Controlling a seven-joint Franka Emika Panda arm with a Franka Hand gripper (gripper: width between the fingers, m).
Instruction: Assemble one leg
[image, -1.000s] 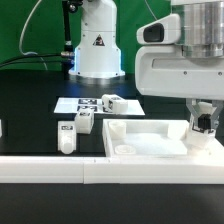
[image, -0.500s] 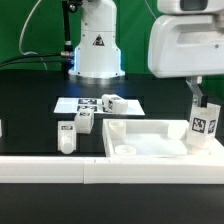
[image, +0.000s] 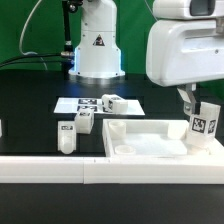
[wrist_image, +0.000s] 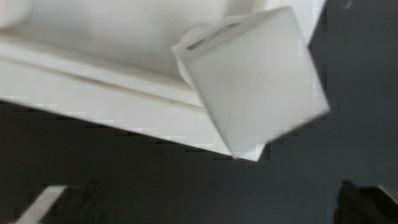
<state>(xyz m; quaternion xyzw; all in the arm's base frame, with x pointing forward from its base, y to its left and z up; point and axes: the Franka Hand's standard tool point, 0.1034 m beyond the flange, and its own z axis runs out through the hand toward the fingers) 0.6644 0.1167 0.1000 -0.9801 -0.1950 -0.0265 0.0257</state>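
I see the leg (image: 204, 123) standing, tilted, on the right end of the white tray part (image: 150, 139) in the exterior view. The gripper (image: 192, 103) is open at its top. In the wrist view the leg (wrist_image: 254, 80) stands at the tray's corner.

open hand (image: 196, 108), tilted leg (image: 205, 121) on tray (image: 150, 142)

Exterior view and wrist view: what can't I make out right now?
- The tool's fingertips: only one shows in the exterior view, both are cut off at the wrist view's bottom edge.
- Tray-like part: its right end is hidden by the leg in the exterior view.
- Wrist view: leg blurred, tag unseen.
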